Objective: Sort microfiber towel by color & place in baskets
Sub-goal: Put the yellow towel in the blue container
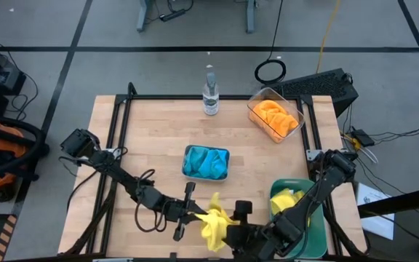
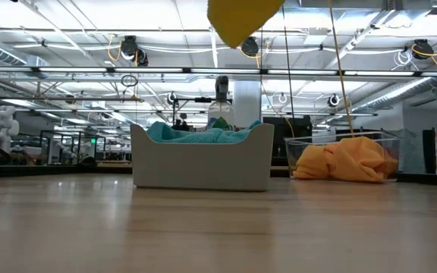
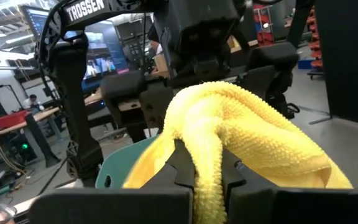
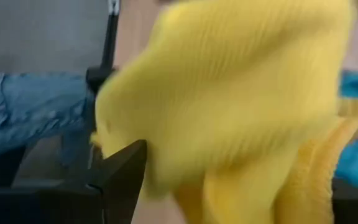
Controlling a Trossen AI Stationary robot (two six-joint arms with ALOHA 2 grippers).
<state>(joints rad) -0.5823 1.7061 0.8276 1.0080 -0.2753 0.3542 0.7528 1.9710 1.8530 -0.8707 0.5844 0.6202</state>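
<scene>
A nubbly yellow towel [image 1: 213, 222], bunched and drooping, is held above the bench's near edge, clenched in the left gripper [image 1: 195, 213]; the right gripper's [image 1: 240, 227] jaws are partly open. Three baskets are counted.

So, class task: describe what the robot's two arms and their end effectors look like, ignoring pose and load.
Both arms are dark, slim and jointed, with black cables looping along the left arm. The right arm carries white TROSSEN lettering. The left end effector has flat, black, angular fingers.
</scene>
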